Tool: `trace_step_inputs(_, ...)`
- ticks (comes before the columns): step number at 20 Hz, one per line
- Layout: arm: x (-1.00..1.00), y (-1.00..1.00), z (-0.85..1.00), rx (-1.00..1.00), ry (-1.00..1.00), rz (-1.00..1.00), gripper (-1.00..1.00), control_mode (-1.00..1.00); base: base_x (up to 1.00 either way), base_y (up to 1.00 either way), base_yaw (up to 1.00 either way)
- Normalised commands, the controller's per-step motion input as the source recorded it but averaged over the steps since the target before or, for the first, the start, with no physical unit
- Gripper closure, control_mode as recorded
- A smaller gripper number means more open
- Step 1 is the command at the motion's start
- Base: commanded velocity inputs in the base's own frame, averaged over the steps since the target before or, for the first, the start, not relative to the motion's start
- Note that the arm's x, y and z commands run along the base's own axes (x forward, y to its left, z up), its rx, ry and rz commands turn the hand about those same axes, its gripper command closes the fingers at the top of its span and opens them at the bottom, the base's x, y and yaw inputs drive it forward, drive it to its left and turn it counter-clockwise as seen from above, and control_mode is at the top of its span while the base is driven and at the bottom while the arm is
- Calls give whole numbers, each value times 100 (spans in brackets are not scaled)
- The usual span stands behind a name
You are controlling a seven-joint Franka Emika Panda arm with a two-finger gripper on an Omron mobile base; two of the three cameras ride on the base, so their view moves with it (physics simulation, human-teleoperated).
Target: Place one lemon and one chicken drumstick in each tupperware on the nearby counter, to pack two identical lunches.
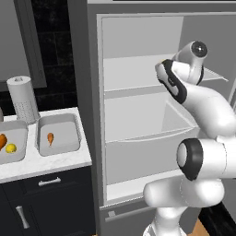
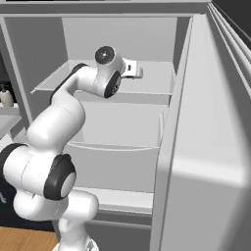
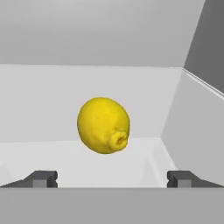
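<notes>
The lemon (image 3: 104, 125) in the hand view is bright yellow, plump and oval, with a finely pitted skin and a small puckered nub at its lower right end; it lies on the pale grey upper shelf of the fridge, near the back wall and well apart from the right side wall. The gripper (image 3: 112, 179) faces it with its two dark fingertips (image 3: 41, 178) spread wide, one at each lower corner, and the lemon sits beyond them, untouched by either. On the white marble-look counter (image 1: 50, 162) to the left of the fridge stand two grey tupperware tubs: the right tupperware (image 1: 58, 134) holds one orange-brown chicken drumstick (image 1: 50, 137), while the left tupperware (image 1: 14, 146), partly cut off by the frame edge, holds a second lemon (image 1: 11, 148) just beside another orange-brown drumstick (image 1: 2, 141). A roll of white paper towels (image 1: 23, 98) stands upright behind the tubs, against a dark tiled wall. Below the worktop are dark navy cabinets (image 1: 46, 203) with silver handles. The fridge (image 1: 138, 115) is grey inside, with flat shelves above and drawers below, and its open door (image 2: 206, 147) stands at the right of the right base view. The white arm (image 2: 59, 122) reaches in at upper-shelf height, and a strip of wooden floor (image 2: 24, 240) shows at the bottom.
</notes>
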Motion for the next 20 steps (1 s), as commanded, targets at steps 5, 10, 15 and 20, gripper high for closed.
trace_step_inputs(5, 27, 0, 0, 3, 8, 0, -100, -100, 0, 0, 0)
trace_step_inputs(10, 36, 0, 0, 0, 10, 0, -100, -100, 0, 0, 0)
trace_step_inputs(15, 43, 0, -5, 0, 1, 2, -100, -100, 0, 0, 0)
trace_step_inputs(20, 31, 0, -18, 0, 0, 2, -100, -100, 0, 0, 0)
